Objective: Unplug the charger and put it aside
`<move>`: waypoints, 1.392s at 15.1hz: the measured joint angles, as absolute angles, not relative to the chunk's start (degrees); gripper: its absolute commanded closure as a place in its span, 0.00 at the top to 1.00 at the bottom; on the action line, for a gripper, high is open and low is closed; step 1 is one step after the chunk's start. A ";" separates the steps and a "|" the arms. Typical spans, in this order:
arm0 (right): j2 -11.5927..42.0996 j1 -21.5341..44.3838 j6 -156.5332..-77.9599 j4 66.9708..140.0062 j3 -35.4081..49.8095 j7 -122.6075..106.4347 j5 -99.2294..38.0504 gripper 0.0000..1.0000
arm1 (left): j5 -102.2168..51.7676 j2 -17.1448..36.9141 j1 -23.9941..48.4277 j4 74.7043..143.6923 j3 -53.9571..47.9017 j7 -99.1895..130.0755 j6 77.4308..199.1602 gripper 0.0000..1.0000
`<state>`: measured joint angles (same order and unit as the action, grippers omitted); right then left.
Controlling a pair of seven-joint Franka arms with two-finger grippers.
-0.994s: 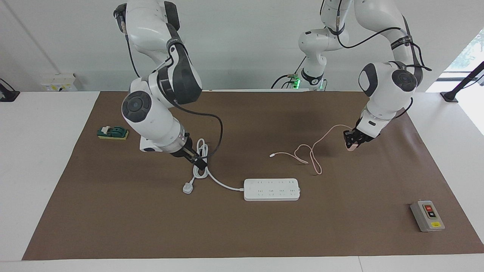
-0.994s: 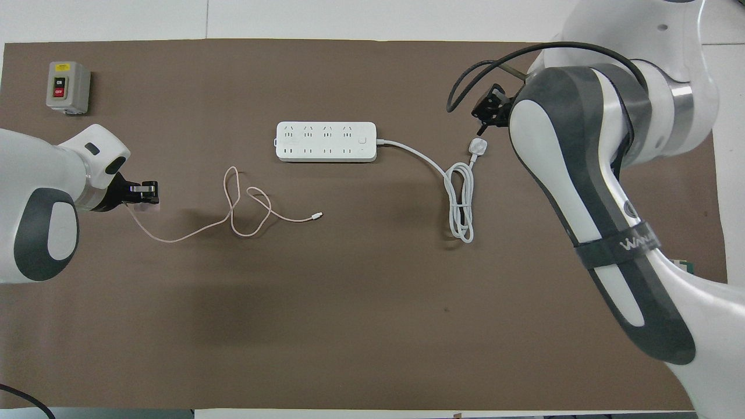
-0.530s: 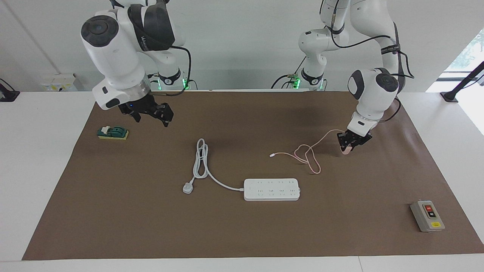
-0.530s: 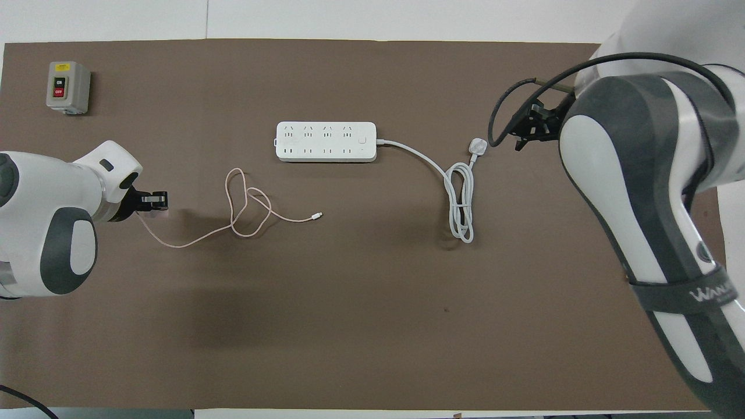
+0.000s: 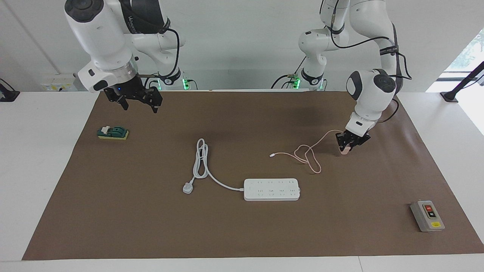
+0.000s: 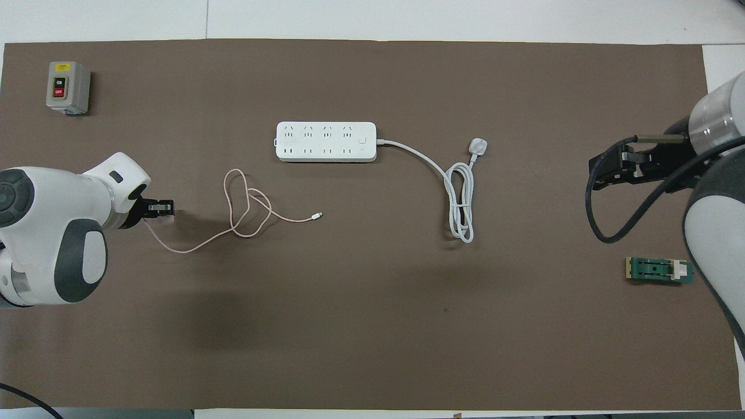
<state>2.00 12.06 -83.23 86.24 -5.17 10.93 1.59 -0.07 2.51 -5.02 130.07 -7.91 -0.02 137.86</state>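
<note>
The charger [image 5: 344,151] is a small pale pink cube, unplugged and apart from the power strip. My left gripper [image 5: 346,146] is shut on it and holds it at or just above the mat, toward the left arm's end of the table; it also shows in the overhead view [image 6: 165,209]. Its thin pink cable [image 5: 311,156] loops over the mat [image 6: 247,210] to a tiny white connector [image 5: 271,155]. My right gripper [image 5: 138,101] is open and empty, raised over the middle of the mat's edge at the right arm's end.
The white power strip [image 5: 271,189] lies mid-mat, farther from the robots than the cable. Its thick cord [image 5: 200,160] is coiled beside it, with the plug [image 5: 188,187] loose. A grey button box [image 5: 427,216] and a green block [image 5: 112,132] lie near the mat's ends.
My right arm has lifted off the strip's coiled cord and drawn back to its own end of the table. My left gripper has lowered the charger slightly and shifted it toward the cable.
</note>
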 measured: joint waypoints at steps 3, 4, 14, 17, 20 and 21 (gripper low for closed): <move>1.58 11.31 -83.25 87.12 -5.18 10.31 1.59 1.00 | -0.07 2.51 -7.48 130.11 -7.69 -3.03 137.86 1.00; 1.58 11.28 -83.26 87.17 -5.18 10.28 1.59 1.00 | -0.07 2.49 -8.65 130.11 -7.66 -4.65 137.86 1.00; 1.92 9.13 -83.49 87.23 -3.45 4.38 1.15 1.00 | -0.34 2.08 -11.90 118.07 -7.59 -4.62 120.61 1.00; 2.31 6.93 -83.34 87.23 -3.23 1.81 0.95 1.00 | -0.37 2.00 -11.88 108.30 -7.84 -0.33 105.89 1.00; 2.27 6.63 -81.62 87.22 -3.09 1.59 0.88 1.00 | -0.37 1.78 -11.89 99.89 -7.76 0.92 95.91 1.00; 2.22 6.63 -81.06 87.22 -2.96 1.58 0.88 1.00 | -0.37 1.61 -11.89 98.29 -7.75 1.63 94.70 1.00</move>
